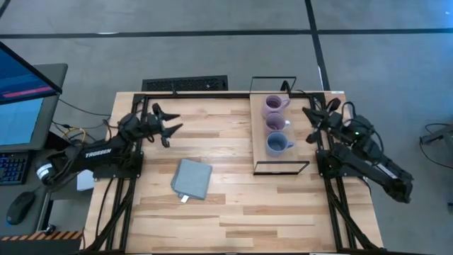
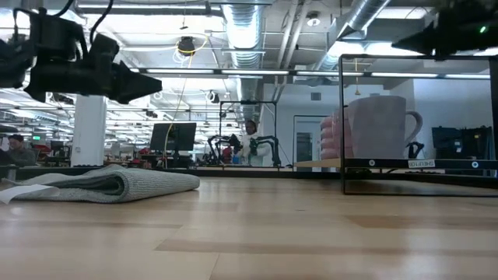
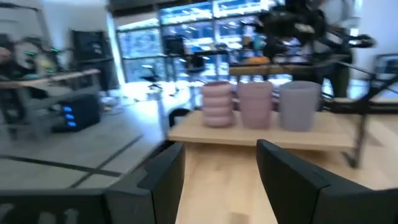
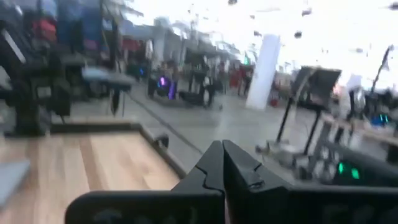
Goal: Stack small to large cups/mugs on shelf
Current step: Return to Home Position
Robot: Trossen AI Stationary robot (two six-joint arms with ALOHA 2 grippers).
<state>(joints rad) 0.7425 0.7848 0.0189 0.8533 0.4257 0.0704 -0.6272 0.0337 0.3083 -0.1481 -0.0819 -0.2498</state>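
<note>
All three mugs stand in a single row on the shelf (image 1: 259, 142), which sits on the right half of the surface (image 1: 233, 205); the blue-grey mug (image 1: 277, 144) is at the near end, the middle lavender mug (image 1: 274, 123) is just behind it, and the far lavender mug (image 1: 272, 105) is at the back end; they stand side by side, none inside another.

The right end effector (image 4: 222, 149) hangs just off the shelf's right edge, roughly level with the middle lavender mug and clear of every mug; its fingers are pressed together to a narrow point and hold nothing. The left end effector (image 1: 173, 124) is well apart from the shelf over the surface's left half, partly open and empty, facing the row of mugs; the grey cloth (image 1: 192, 178) lies nearer the front, between the arms.

In the low view the blue-grey mug covers most of the two lavender ones, and the shelf's frame is cut off at the picture's right edge; in the left wrist view the mugs' handles cannot be made out; the right wrist view shows no mug at all.
</note>
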